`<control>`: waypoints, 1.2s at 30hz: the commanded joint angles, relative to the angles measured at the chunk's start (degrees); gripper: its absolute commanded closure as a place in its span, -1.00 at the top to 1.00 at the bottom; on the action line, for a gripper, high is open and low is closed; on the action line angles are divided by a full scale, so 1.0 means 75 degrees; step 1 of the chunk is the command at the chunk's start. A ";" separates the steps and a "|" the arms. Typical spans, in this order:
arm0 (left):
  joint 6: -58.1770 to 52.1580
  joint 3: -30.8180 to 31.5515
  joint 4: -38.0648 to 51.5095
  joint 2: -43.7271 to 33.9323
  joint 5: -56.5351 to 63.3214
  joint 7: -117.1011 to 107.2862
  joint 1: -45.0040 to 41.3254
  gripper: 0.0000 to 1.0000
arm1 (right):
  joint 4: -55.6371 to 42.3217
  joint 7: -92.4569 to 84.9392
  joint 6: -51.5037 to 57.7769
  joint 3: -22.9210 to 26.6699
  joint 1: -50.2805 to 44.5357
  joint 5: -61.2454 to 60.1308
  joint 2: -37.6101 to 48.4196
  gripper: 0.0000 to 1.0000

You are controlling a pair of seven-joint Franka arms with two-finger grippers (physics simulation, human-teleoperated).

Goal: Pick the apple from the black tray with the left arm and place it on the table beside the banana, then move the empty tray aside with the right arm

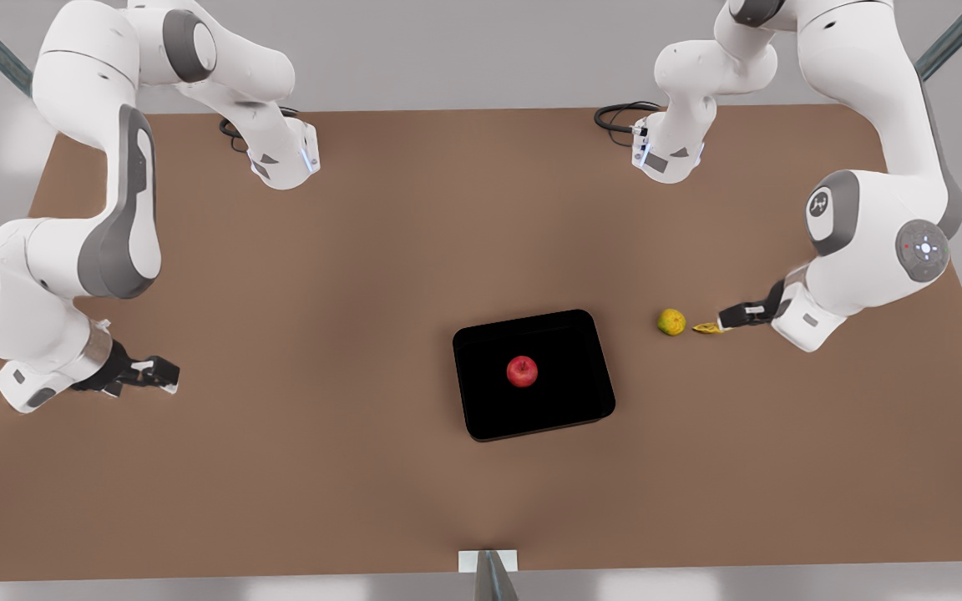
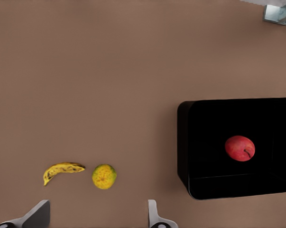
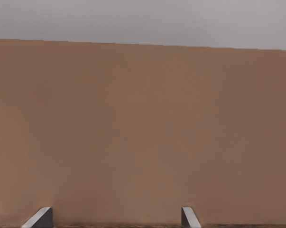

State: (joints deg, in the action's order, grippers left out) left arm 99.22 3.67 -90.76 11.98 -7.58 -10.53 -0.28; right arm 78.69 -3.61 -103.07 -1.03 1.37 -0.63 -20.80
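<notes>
The apple (image 1: 522, 371) sits near the middle of the black tray (image 1: 481, 409), alone, with bare tray floor all round it. The tray lies on the brown table (image 1: 364, 250), a little to the front view's right of centre. Off to the right of the tray lies a small yellow-green fruit (image 1: 671, 321), and just beyond it the banana (image 1: 707, 329).

Going by the wrist views, the arm on the front view's right is the left one: its camera looks down on banana, fruit and tray together. The left gripper (image 1: 738, 317) hangs high above the table, fingers spread wide and holding nothing. The right gripper (image 1: 155, 373) waits well away on the front view's left, high over bare table, also wide open and empty.

So the step in hand looks to be the reach for the apple. I'd say the left arm, already well clear of the banana, should travel over the tray rim and come straight down on the apple's centre. A round apple will roll from a glancing touch, so the fingers should straddle its widest part before closing, and stop short of the tray floor.
</notes>
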 commanded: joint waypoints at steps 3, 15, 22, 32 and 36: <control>0.0494 0.0015 0.0429 0.0066 0.0015 -0.1514 -0.0162 1.00 | 0.0945 -0.0034 -0.1350 -0.0038 -0.0170 -0.0021 0.0558 1.00; 0.1735 0.0015 0.1074 0.2457 0.0941 -0.4666 -0.3795 1.00 | 0.0793 -0.0023 -0.1890 -0.0003 -0.0135 0.0049 0.0113 1.00; 0.2743 0.0003 0.1097 0.3547 0.1011 -0.5534 -0.4240 1.00 | 0.0793 -0.0023 -0.1784 -0.0003 -0.0135 0.0213 0.0195 1.00; 0.4360 -0.0043 0.1589 0.4461 0.1398 -0.5803 -0.4345 1.00 | 0.0793 -0.0023 -0.1784 -0.0026 -0.0147 0.0225 0.0078 1.00; 0.4477 -0.0043 0.1613 0.4707 0.1574 -0.5850 -0.4486 1.00 | 0.0793 -0.0034 -0.1784 -0.0026 -0.0147 0.0225 0.0078 1.00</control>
State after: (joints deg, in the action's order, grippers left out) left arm 129.40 3.33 -78.79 47.13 3.56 -43.97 -33.96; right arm 84.67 -3.67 -116.50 -1.23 0.26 1.10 -20.28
